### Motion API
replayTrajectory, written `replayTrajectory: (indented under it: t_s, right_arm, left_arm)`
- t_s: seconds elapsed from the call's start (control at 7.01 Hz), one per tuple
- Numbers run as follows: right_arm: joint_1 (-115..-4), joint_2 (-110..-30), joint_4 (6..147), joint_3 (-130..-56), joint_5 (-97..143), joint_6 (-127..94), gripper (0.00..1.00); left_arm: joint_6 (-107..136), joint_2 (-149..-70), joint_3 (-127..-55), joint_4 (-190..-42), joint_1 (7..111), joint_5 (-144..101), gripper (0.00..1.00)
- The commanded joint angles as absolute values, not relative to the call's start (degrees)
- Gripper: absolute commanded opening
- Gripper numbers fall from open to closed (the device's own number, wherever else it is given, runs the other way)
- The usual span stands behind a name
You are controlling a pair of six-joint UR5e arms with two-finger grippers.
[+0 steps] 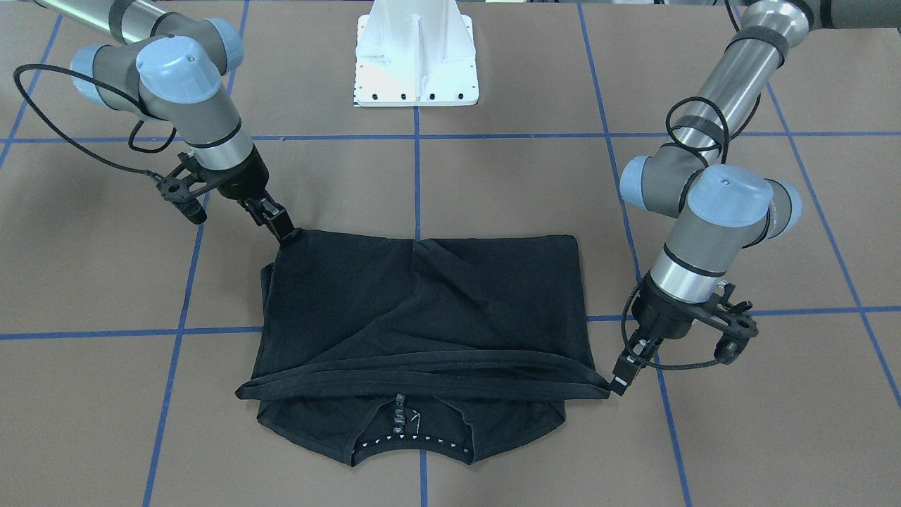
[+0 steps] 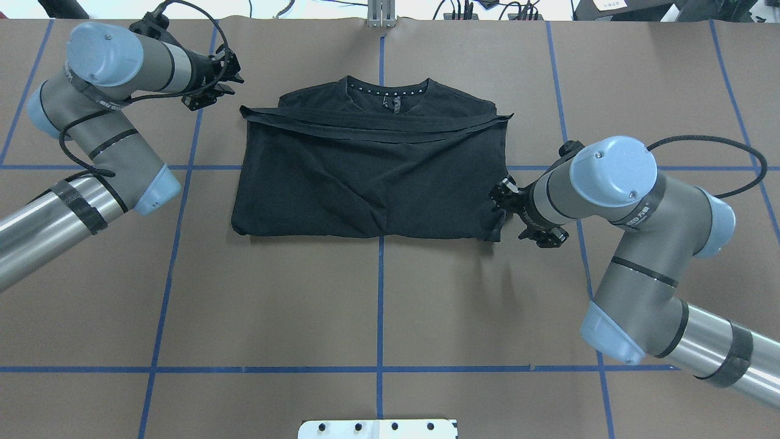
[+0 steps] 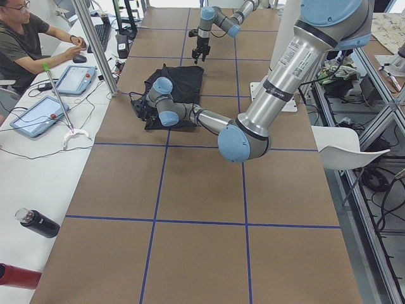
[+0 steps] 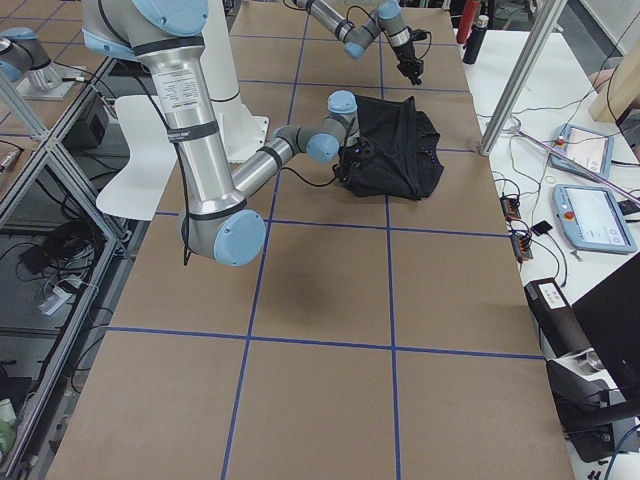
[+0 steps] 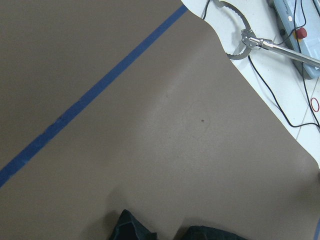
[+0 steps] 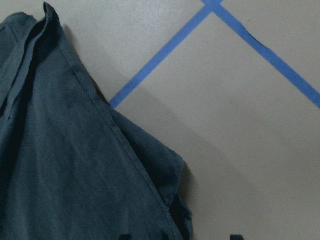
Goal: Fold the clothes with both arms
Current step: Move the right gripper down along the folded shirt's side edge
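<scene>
The black T-shirt (image 1: 422, 310) (image 2: 365, 177) lies folded on the brown table. Its hem band (image 1: 422, 373) is laid across just short of the collar with the white marks (image 1: 412, 443). At the hem's end, on the collar side, my left gripper (image 1: 618, 384) is part open just off the cloth. A scrap of black cloth (image 5: 130, 227) shows at the bottom of the left wrist view. My right gripper (image 1: 287, 232) (image 2: 498, 204) is open above the shirt's corner on the fold line nearest the robot. The chest graphic is hidden.
The white pedestal base (image 1: 417, 63) stands behind the shirt. Blue tape lines (image 1: 415, 176) cross the table. Along the far table edge a person (image 3: 25, 38) sits by tablets (image 3: 38, 117), cables and a bottle (image 3: 38, 223). A white ring tool (image 5: 235, 30) lies past that edge.
</scene>
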State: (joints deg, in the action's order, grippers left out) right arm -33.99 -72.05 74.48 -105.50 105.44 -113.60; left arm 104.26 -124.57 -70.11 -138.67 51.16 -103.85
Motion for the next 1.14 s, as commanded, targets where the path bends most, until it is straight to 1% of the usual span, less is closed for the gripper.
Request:
replayTrajectory:
  t_s: [0.0,0.57,1.0]
  right_arm:
    - [-30.33,-72.07,74.0,-105.3,101.97,-115.58,0.71]
    - [-29.09,-72.16,74.0,-105.03,101.16,-115.49,0.67]
    - [-29.09,-72.16,74.0,-104.42,101.07,-114.96,0.66]
  left_arm:
    - [104.24,-124.45,-70.14,-138.6,51.15,-103.36,0.36]
    - [104.15,-124.37,-70.14,-138.69,51.15,-102.58,0.36]
    - [104.15,-124.02,-70.14,-138.69,51.06,-102.57,0.36]
